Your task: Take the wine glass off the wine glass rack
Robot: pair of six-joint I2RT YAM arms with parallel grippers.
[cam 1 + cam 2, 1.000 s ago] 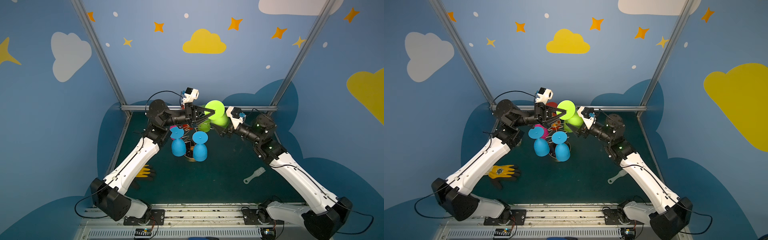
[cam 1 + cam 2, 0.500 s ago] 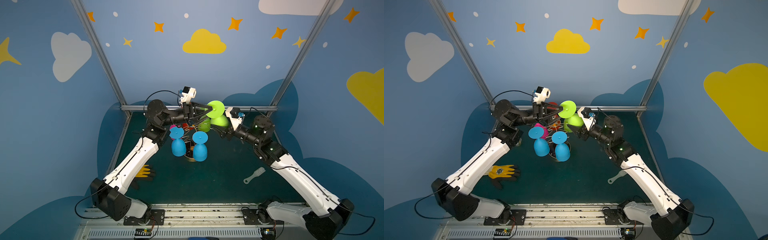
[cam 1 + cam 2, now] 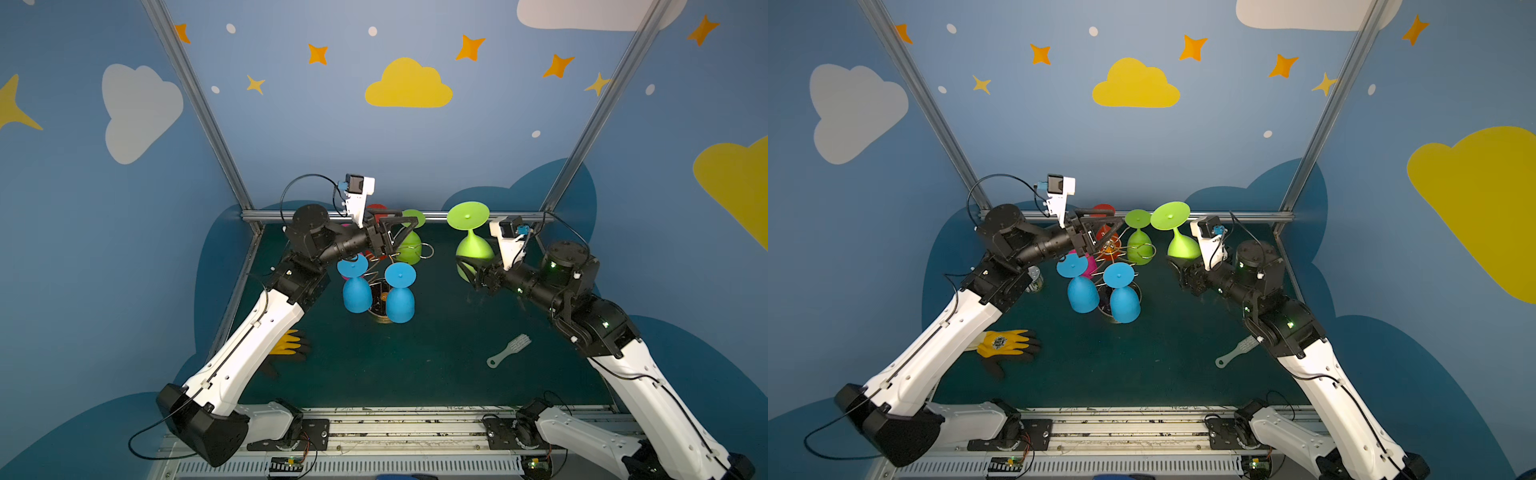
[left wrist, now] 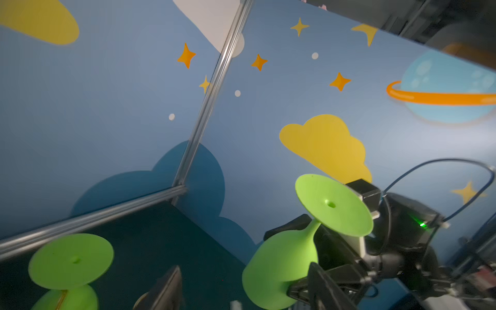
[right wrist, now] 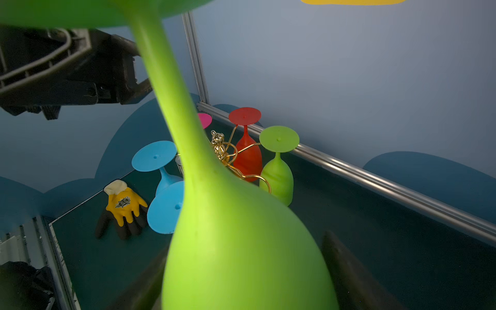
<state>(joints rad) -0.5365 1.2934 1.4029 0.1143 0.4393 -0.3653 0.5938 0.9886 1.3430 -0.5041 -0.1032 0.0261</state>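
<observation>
Above the dark table (image 3: pixel 415 365) the right hand (image 3: pixel 469 269) clasps the wine glass (image 3: pixel 473 245), clear of the rack (image 5: pixel 218 143)

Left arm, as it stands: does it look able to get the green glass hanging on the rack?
Probably yes. The left gripper is open right beside that green glass, with nothing between them, and the right gripper holds the other green glass well off to the side.

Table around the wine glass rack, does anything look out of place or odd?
Two strays lie on the table: a yellow work glove at the left, a pale brush at the right. Nothing looks spilled or broken.
</observation>
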